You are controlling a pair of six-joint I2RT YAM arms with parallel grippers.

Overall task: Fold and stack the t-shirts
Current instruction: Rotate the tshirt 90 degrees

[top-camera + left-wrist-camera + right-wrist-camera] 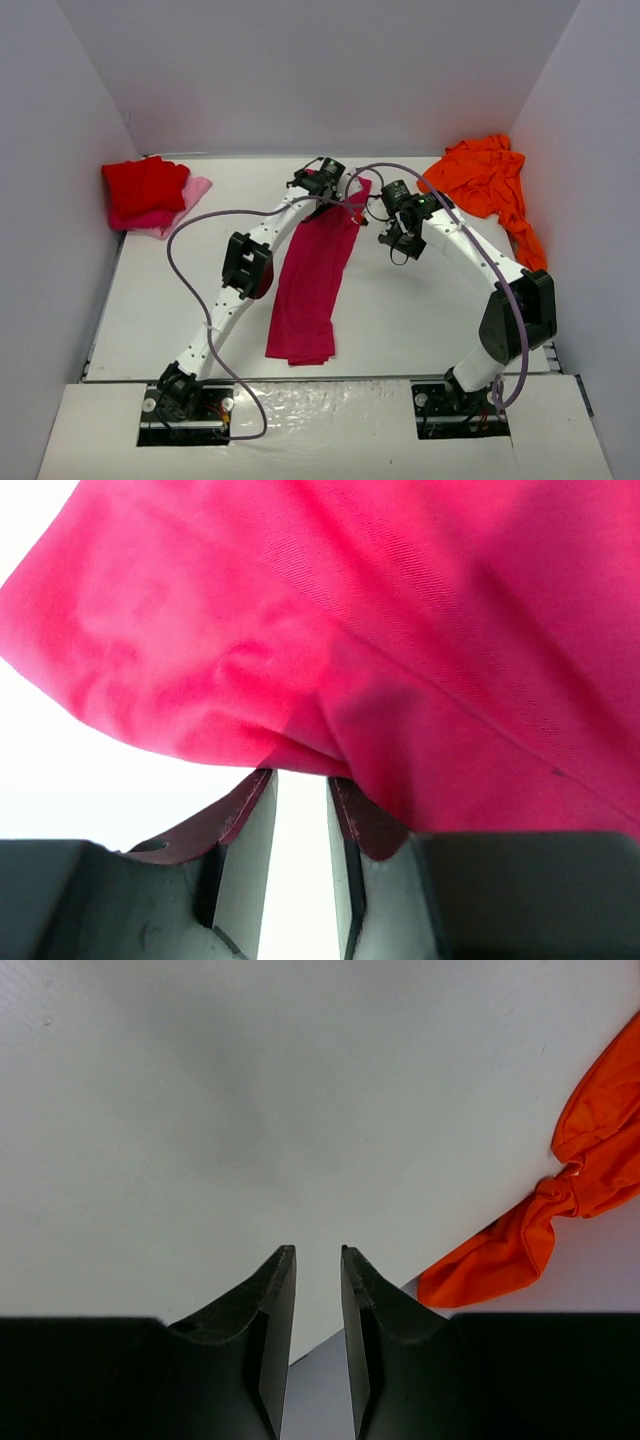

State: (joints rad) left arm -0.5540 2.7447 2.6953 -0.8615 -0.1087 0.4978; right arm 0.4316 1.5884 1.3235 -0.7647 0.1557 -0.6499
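Observation:
The magenta-pink t-shirt (312,280) lies as a long narrow strip down the middle of the table (420,310). My left gripper (335,192) is at the strip's far end. In the left wrist view the pink cloth (400,630) drapes over the fingertips (345,790), with wrinkles running from them, but the gripper (300,772) is not shut on the cloth edge. The bright red t-shirt (143,185) sits folded at the back left. The orange t-shirt (490,180) lies crumpled at the back right. My right gripper (398,222) hangs beside the strip, open and holding nothing (318,1250).
Pink cloth (192,192) pokes out under the red t-shirt. An orange sleeve (560,1220) trails along the right wall. White walls close in the table on three sides. A purple cable (200,225) loops over the left arm.

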